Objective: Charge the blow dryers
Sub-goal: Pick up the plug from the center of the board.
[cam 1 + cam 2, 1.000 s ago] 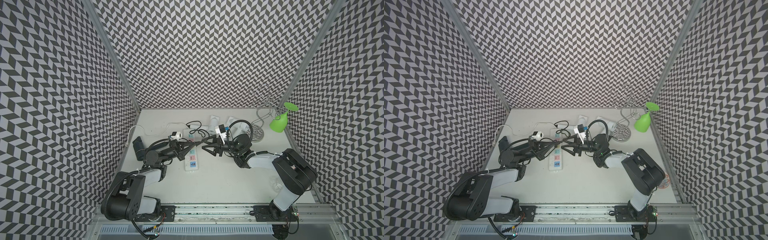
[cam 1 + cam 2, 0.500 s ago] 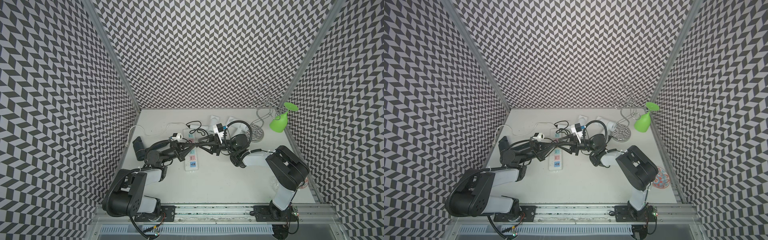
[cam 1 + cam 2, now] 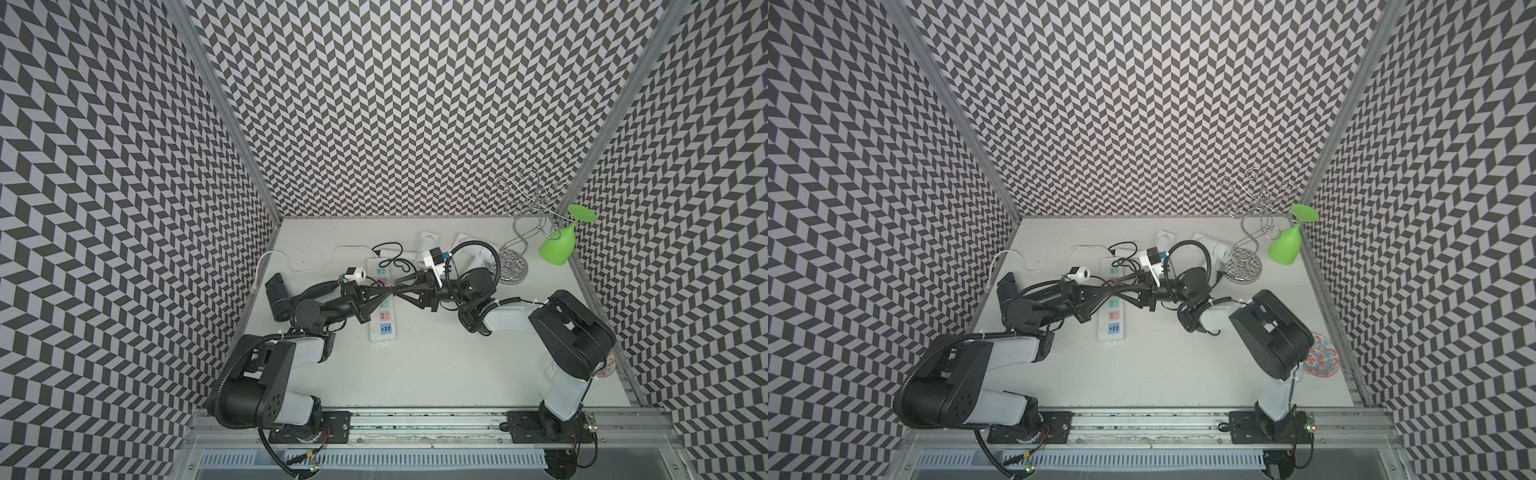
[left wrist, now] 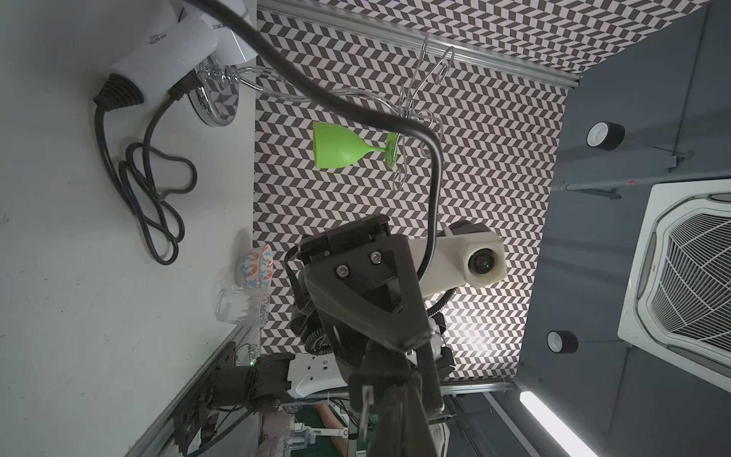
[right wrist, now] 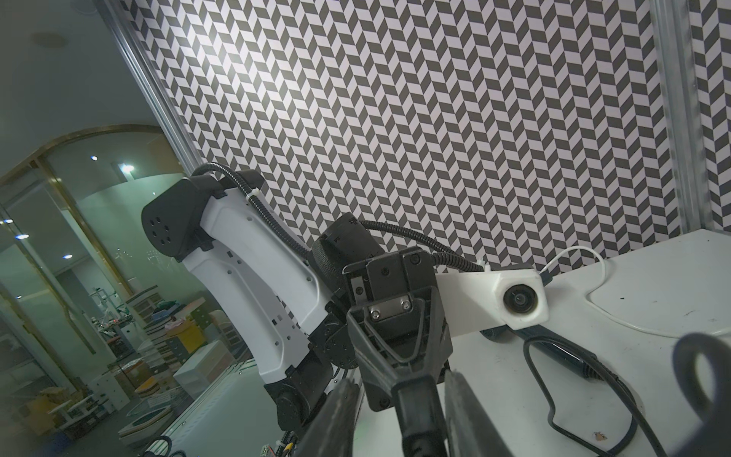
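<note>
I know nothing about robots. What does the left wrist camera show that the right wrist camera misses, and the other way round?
Only the left wrist view: a white blow dryer, a green goblet hanging from a wire rack, a patterned bowl, a clear glass and the right claw.
Only the right wrist view: the left claw shut on a black plug, a black blow dryer lying on the table, and a thin white cable.
Both: the white table and the chevron wall.

Cords (image 5: pixel 415 407) crowd power strip (image 3: pixel 382 334); front bare.
</note>
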You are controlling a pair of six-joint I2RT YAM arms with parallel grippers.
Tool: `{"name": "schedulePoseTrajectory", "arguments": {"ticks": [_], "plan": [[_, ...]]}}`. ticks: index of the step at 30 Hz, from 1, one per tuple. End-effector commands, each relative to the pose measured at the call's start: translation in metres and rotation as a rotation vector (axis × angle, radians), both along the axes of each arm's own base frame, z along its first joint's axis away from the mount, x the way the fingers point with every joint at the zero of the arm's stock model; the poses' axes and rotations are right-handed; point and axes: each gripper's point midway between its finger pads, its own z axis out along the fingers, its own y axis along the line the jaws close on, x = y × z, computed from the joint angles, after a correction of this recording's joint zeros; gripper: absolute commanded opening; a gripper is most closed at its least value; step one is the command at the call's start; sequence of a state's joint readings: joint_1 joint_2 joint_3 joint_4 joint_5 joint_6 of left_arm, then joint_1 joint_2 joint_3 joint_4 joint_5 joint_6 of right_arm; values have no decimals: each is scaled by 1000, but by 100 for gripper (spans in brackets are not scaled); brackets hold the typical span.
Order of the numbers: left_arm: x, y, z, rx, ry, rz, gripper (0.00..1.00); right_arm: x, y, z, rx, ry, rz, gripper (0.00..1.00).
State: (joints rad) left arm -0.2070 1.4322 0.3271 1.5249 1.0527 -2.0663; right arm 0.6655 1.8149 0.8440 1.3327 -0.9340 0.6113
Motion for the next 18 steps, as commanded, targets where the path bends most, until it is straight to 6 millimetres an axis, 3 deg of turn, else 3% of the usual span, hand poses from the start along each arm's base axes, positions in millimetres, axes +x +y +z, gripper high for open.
{"name": "schedulePoseTrajectory", "arguments": {"ticks": [1,11,13,18], "plan": [[-29,5,36,-124,6,-101,0,-10,1,4,23,-59,26,37],[-26,5,35,-125,10,-95,0,-10,0,-5,1,-47,23,28],[-25,5,34,-124,12,-94,0,-10,0,-5,-2,-46,24,24],[-23,5,35,-130,3,-81,0,-10,2,-6,-16,-38,29,1]]}}
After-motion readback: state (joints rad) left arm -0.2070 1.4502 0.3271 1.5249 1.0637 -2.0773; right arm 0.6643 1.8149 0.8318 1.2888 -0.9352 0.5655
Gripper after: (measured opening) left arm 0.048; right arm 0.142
